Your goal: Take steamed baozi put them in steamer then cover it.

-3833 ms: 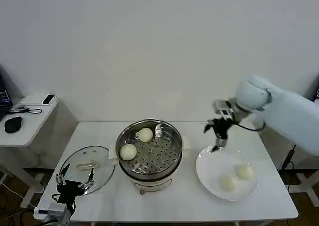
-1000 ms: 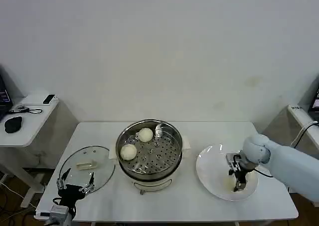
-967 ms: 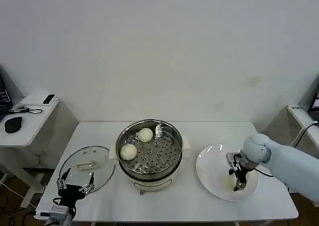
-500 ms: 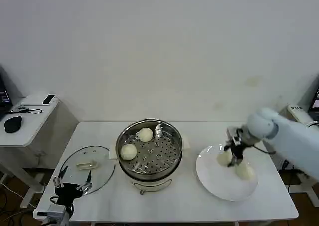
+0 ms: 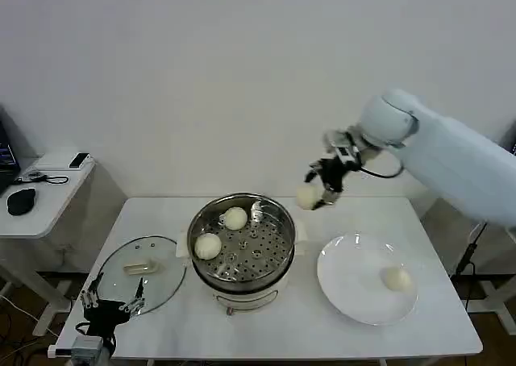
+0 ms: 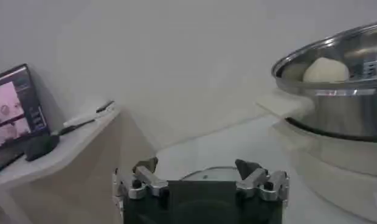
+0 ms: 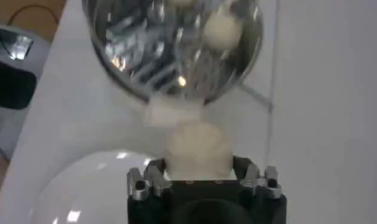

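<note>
My right gripper [image 5: 318, 192] is shut on a cream-white baozi [image 5: 307, 197] and holds it in the air just right of the steamer [image 5: 242, 241]; the wrist view shows that baozi [image 7: 197, 149] between the jaws with the steamer [image 7: 173, 45] beyond. Two baozi [image 5: 235, 218] [image 5: 207, 246] lie on the perforated tray. One more baozi [image 5: 396, 279] rests on the white plate [image 5: 355, 281]. The glass cover [image 5: 141, 273] lies flat on the table at the left. My left gripper [image 5: 111, 307] hangs open at the table's front left corner, near the cover's edge.
A small side table [image 5: 40, 193] with a mouse and a cable stands at the left. The white wall runs close behind the table. In the left wrist view a screen [image 6: 18, 115] stands on that side table.
My right gripper closed on a baozi on the plate, lifted it and carried it up and left toward the steamer. One baozi stays on the plate. The left arm barely shifted.
</note>
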Robot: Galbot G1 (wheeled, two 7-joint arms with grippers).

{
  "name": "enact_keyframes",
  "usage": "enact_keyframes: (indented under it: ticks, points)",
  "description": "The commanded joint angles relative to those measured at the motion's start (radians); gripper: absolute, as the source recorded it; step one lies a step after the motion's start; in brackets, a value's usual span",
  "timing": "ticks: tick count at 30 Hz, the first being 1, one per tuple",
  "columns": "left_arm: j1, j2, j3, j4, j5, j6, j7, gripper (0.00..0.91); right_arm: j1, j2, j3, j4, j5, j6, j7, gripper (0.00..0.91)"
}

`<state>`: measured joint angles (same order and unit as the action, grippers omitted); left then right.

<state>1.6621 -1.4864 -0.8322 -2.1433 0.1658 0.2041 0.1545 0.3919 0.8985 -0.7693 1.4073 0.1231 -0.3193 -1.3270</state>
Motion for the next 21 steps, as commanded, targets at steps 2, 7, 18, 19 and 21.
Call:
enact_keyframes:
  ticks: [2, 7, 18, 19, 21]
  points:
    - [0.027, -0.004, -0.029, -0.032, -0.004, 0.001, -0.011, 0.907, 0.078, 0.305, -0.006, -0.191, 0.085, 0.341, -0.057, 0.736]
    - [0.018, -0.010, -0.038, -0.042, -0.011, 0.004, -0.016, 0.907, 0.048, 0.373, -0.024, -0.231, 0.007, 0.448, -0.061, 0.736]
    - [0.017, -0.028, -0.048, -0.043, -0.010, 0.004, -0.022, 0.907, -0.025, 0.386, -0.128, -0.151, -0.210, 0.602, -0.040, 0.736]
    - [0.017, -0.030, -0.050, -0.043, -0.011, 0.004, -0.023, 0.907, -0.036, 0.384, -0.139, -0.145, -0.221, 0.636, -0.037, 0.736]
    - [0.017, -0.032, -0.054, -0.046, -0.010, 0.004, -0.022, 0.907, -0.050, 0.384, -0.143, -0.142, -0.250, 0.684, -0.032, 0.736]
